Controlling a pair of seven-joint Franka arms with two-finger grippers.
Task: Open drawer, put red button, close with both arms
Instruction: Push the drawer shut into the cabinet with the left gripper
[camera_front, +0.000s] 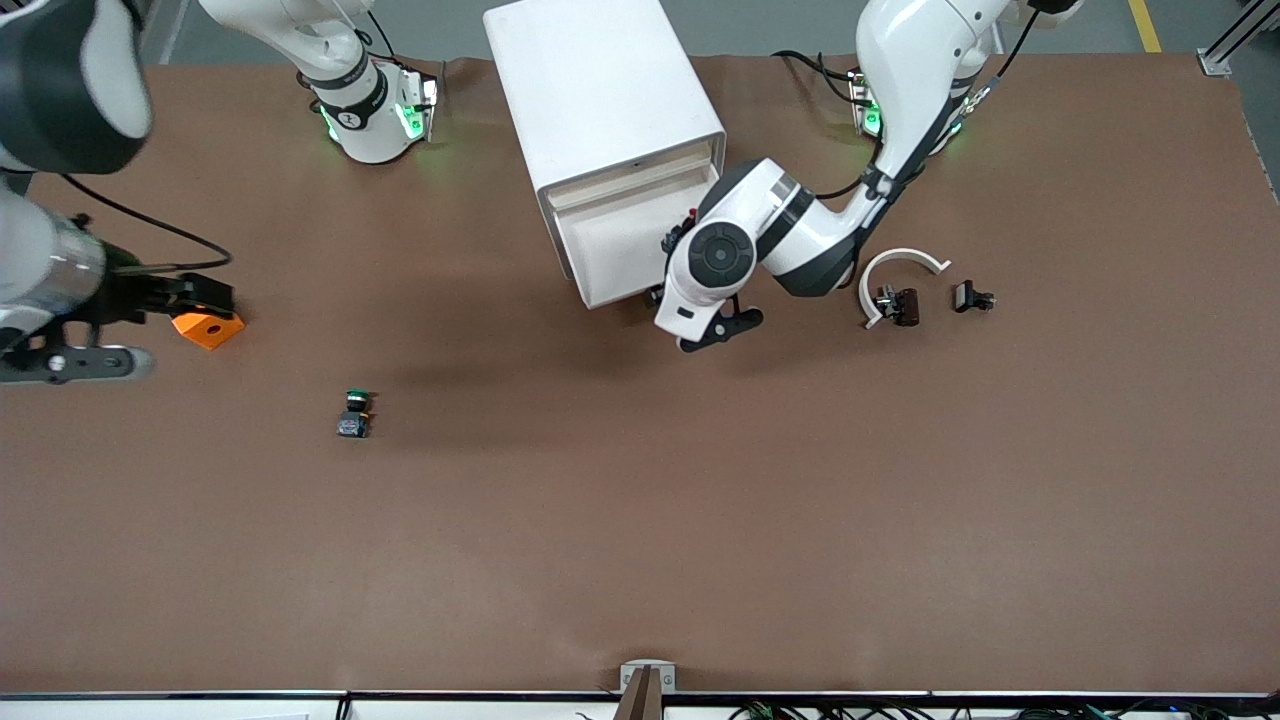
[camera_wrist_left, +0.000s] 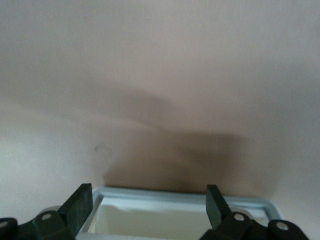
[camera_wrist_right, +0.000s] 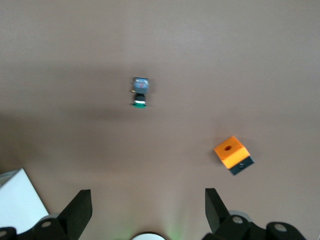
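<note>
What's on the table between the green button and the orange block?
Nothing. In the right wrist view, only bare brown table lies between the green button and the orange block.

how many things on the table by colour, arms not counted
white: 2, cabinet and curved piece
orange: 1, cube
green: 1, green button
dark: 2, small parts by the curved piece
total: 6
The red button shows in the drawer, not on the table.
</note>
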